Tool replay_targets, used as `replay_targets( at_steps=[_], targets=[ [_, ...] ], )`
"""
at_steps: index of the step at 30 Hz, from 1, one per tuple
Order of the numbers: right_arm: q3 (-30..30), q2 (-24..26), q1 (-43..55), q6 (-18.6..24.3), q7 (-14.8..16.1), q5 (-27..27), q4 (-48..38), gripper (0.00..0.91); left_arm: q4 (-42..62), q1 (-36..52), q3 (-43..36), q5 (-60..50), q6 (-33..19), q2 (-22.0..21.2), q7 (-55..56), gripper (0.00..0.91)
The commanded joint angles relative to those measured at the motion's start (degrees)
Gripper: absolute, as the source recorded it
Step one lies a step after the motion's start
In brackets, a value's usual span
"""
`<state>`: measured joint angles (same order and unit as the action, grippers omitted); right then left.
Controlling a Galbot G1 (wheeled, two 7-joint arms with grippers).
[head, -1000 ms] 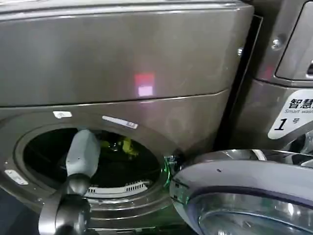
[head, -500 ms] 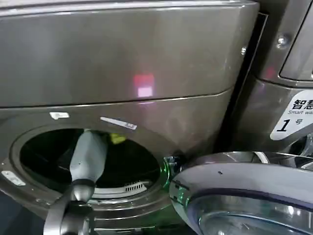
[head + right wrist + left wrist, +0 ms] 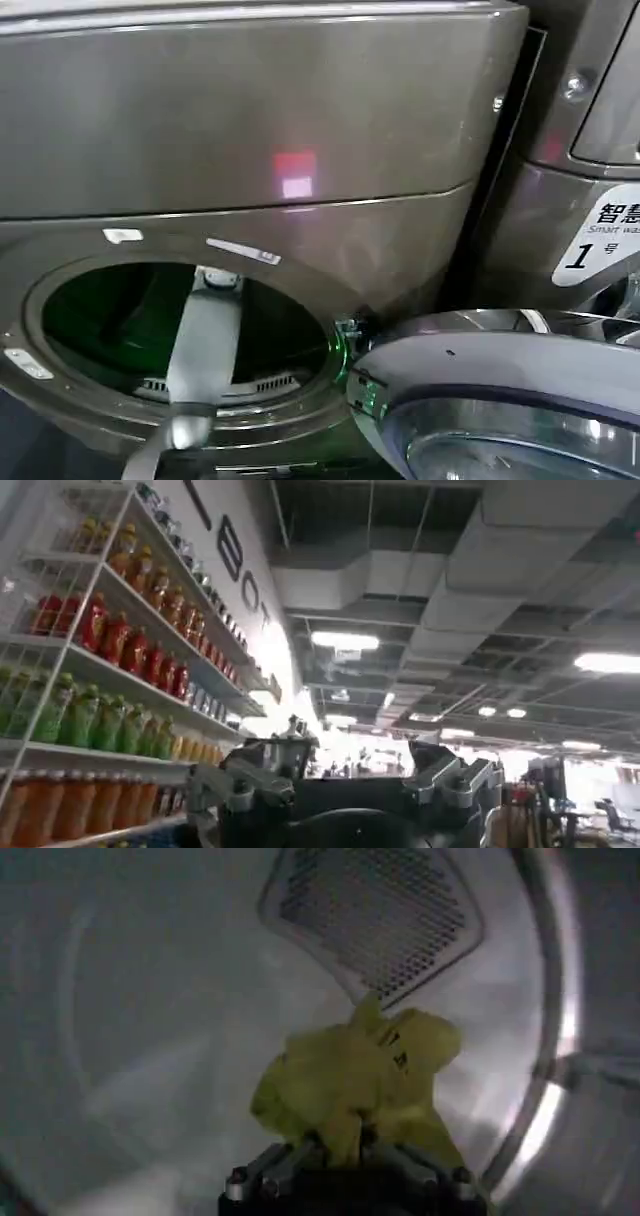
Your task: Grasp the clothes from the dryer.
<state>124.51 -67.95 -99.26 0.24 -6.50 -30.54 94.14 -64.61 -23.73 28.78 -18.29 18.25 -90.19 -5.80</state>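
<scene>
Reaching through the wide round porthole of the bronze-grey dryer [image 3: 300, 130], the robot's left arm [image 3: 203, 345] extends deep into the drum, where the left gripper [image 3: 345, 1153] has its fingers [image 3: 290, 1160] pinched narrow on a bright yellow-green garment [image 3: 350, 1073]. The cloth bunches up from the fingers in a loose crumple and hangs in front of the perforated panel [image 3: 375, 913] on the drum's back wall; whether any fold touches the steel cannot be told. The white piece with red marks is not to be made out here.

The grip looks taken, so the step in hand is judged to be the withdrawal. Doing it well would mean keeping the pinch firm (soft cloth slips easily from a narrow hold) and drawing the arm straight back along its own line.

The porthole rim [image 3: 60, 375] rings the forearm with open room on both sides, more above than below. The swung-open door [image 3: 500, 400] stands just beside the opening on the robot's right, the edge most likely to snag a trailing fold.

The right gripper [image 3: 350, 780] waits apart, its fingers spread wide on nothing, pointed up toward a ceiling and shelves of bottles [image 3: 110, 650].
</scene>
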Motion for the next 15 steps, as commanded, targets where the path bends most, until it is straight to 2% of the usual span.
replay_targets(
  at_steps=[1,15],
  targets=[
    [1.2,0.0,0.3,-2.7,-1.9,0.2,-0.3,0.907,-1.7,-1.8,0.3,9.4,2.9,-0.7,7.5,0.0],
    [2.0,-0.2,0.2,-3.5,-2.4,0.1,0.1,0.907,-2.4,-2.4,0.3,8.8,2.5,0.0,5.9,0.0]
  ],
)
